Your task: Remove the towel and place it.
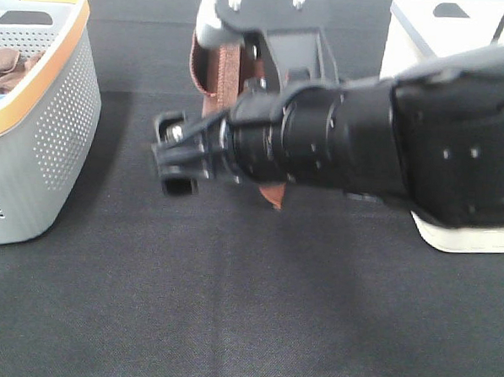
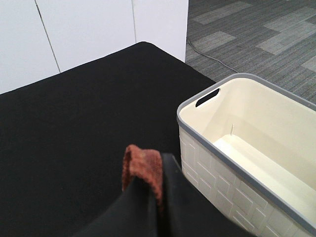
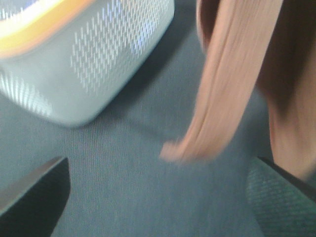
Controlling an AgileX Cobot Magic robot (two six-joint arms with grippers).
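Black fabric covers the worktop [image 1: 228,322], and in the high view its nearest stretch, toward 6 o'clock, shows only cloth. Across the middle a thick black arm [image 1: 347,143] reaches in from 3 o'clock, close to the lens and out of focus, hiding much of what lies behind it. Past it, near 12 o'clock, the towel [image 1: 217,73] hangs as a narrow reddish-brown strip with a stitched hem, and a small corner of it shows under the arm. It hangs between the two baskets and touches neither. The grey perforated basket [image 1: 43,144] with an orange rim stands at 9 o'clock with a bunched brown cloth [image 1: 13,66] inside. The cream basket [image 1: 416,45] sits at 3 o'clock, mostly covered by the arm.

The high view does not settle what holds the towel, but the wrist views do. In the left wrist view the left tool [image 2: 158,182] is pressed together on a fold of the towel [image 2: 143,165], which sticks up between the black fingers [image 2: 131,212]. Only this view looks into the cream basket [image 2: 197,148], showing its grey rim, handle slot and pale floor. Beyond the worktop's far edge are white wall panels [image 2: 84,29] and grey carpet tiles [image 2: 256,34].

The right wrist view is blurred. It shows the right tool [image 3: 158,197] spread wide, its fingers [image 3: 34,192] well apart. The towel [image 3: 232,84] dangles beyond them with its lower end loose above the fabric, and the grey basket [image 3: 113,54] stands farther off.
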